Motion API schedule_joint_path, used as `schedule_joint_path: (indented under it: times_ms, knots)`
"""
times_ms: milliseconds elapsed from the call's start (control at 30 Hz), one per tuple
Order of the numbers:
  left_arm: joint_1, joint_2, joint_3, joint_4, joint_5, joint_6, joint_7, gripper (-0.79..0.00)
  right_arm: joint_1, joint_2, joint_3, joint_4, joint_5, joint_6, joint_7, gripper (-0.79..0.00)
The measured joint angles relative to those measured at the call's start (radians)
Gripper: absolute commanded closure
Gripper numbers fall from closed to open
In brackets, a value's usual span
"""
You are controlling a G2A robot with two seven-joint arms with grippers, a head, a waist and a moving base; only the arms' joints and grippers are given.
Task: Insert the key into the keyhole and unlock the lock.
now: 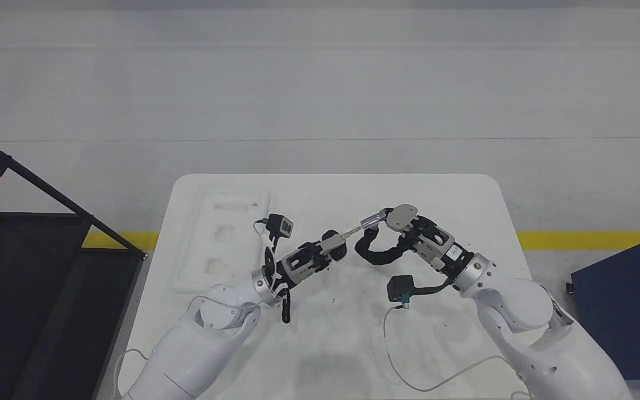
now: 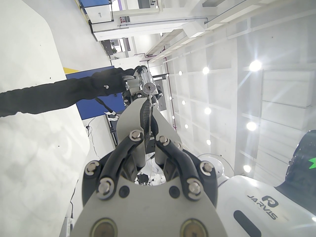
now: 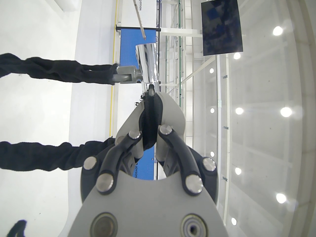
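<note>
The lock (image 1: 374, 216) is a chrome cylinder on a black fabric-covered cable (image 1: 372, 252), held above the table's middle. My right gripper (image 1: 398, 218) is shut on the cable just behind the cylinder (image 3: 147, 60), seen at the right gripper (image 3: 151, 93). My left gripper (image 1: 335, 243) is shut on the key (image 1: 352, 232), whose thin blade points at the cylinder's round face (image 2: 148, 85). Beyond the left gripper (image 2: 148, 104) the key (image 2: 150, 99) lines up with the keyhole. From the right wrist, the key (image 3: 137, 8) has its tip a small gap short of the face.
A white moulded tray (image 1: 225, 240) lies on the white table (image 1: 450, 200) at the back left. A small black device with a thin white cable (image 1: 402, 292) is mounted on the right arm. A dark stand (image 1: 50, 200) is off the table's left edge.
</note>
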Motion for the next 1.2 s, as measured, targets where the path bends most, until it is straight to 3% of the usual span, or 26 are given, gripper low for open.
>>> schedule_joint_path:
  times_ms: [1200]
  knots:
    - [-0.022,-0.028,-0.035,0.015,0.026,0.051,-0.077,0.000,0.000,0.000,0.000,0.000,0.000,0.000,0.000,0.000]
